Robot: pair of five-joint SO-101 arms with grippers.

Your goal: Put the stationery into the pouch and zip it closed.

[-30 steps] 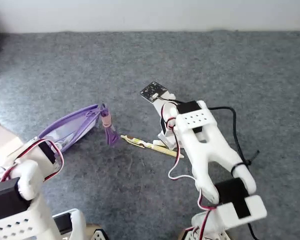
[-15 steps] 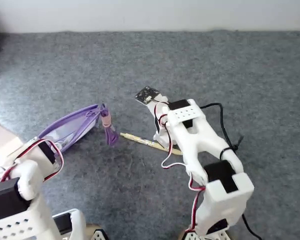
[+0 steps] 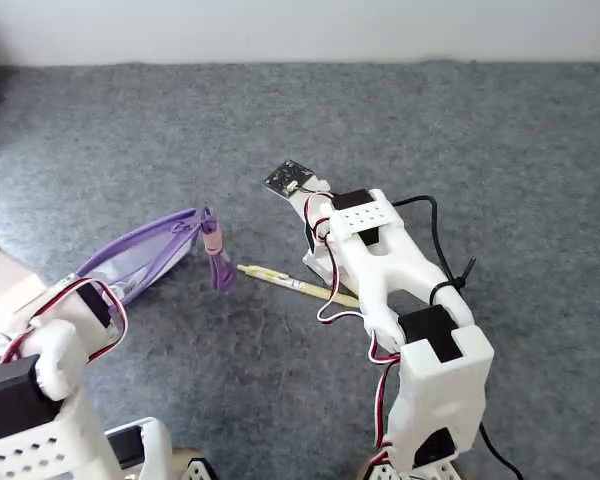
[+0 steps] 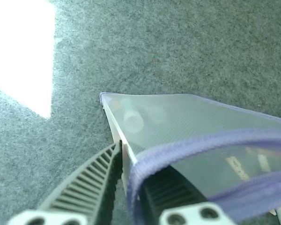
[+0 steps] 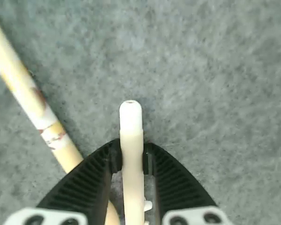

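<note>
Loading step: right fingers (image 5: 93,173) pinch a pen (image 5: 130,122), left fingers (image 4: 91,178) clamp the pouch (image 4: 192,126); next, carry it in.

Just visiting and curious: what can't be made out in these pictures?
High view: the right arm covers one end of the yellow pen.
Left wrist view: things inside the pouch are only hazy shapes through its wall.
Right wrist view: the pale stick in the right gripper runs off the edge, so its kind is unclear.
</note>
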